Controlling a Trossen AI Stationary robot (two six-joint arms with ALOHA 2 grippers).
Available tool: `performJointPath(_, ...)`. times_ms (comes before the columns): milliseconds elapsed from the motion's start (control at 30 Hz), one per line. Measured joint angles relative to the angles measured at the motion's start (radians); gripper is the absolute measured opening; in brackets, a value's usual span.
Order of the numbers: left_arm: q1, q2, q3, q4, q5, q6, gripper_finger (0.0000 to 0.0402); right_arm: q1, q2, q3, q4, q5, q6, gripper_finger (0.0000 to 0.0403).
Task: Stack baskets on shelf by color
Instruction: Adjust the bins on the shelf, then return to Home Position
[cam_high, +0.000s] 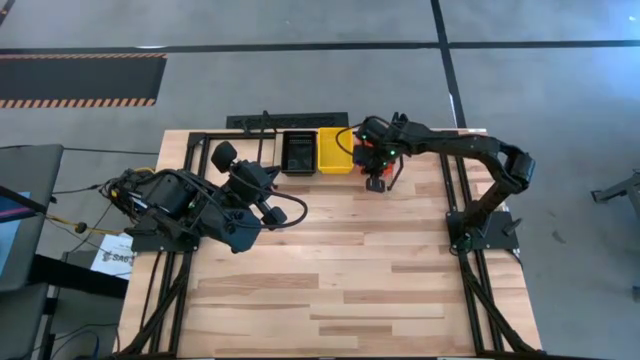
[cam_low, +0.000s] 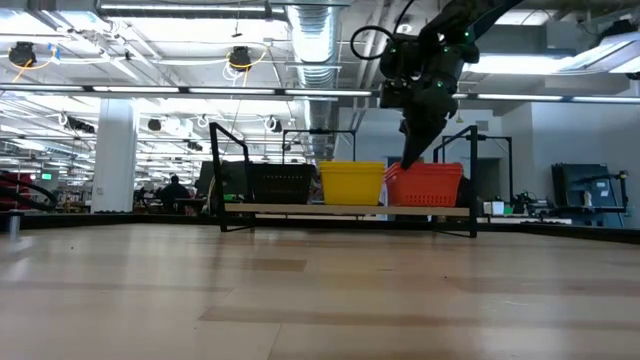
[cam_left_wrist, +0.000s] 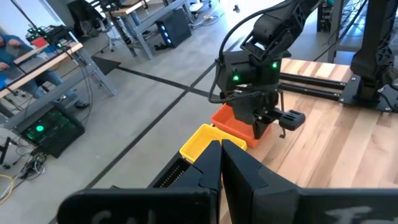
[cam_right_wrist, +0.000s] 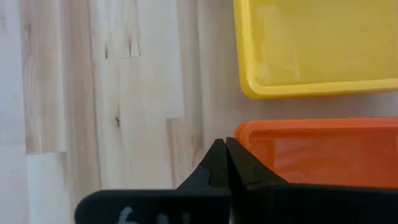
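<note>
Sorting is judged finished: black (cam_high: 298, 152), yellow (cam_high: 335, 150) and red slotted plastic baskets (cam_low: 425, 184) are being carried by the black rod shelf (cam_low: 345, 209) at 12 o'clock. Right gripper (cam_high: 376, 183), fingers closed and empty, is being held over the red stack; retreat is called for. Left gripper (cam_high: 272, 210), closed, is parked at 9 o'clock.

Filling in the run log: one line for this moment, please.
right end effector: shut, over red baskets | left end effector: shut, parked | shelf: black, yellow, red

An industrial lab: exposed ceiling ducts (cam_low: 318, 40), workbenches (cam_left_wrist: 43, 59), concrete floor (cam_high: 300, 80).
</note>
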Motion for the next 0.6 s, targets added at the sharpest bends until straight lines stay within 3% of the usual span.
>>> performJointPath(333, 0.0, 0.0, 0.0, 0.0, 0.008, 0.002, 0.0, 0.033, -0.031, 0.002, 0.001, -0.001, 0.005, 0.0)
performJointPath(600, 0.0, 0.0, 0.0, 0.0, 0.075, 0.062, 0.0, 0.081, -0.24, 0.072, -0.035, -0.003, 0.035, 0.0)
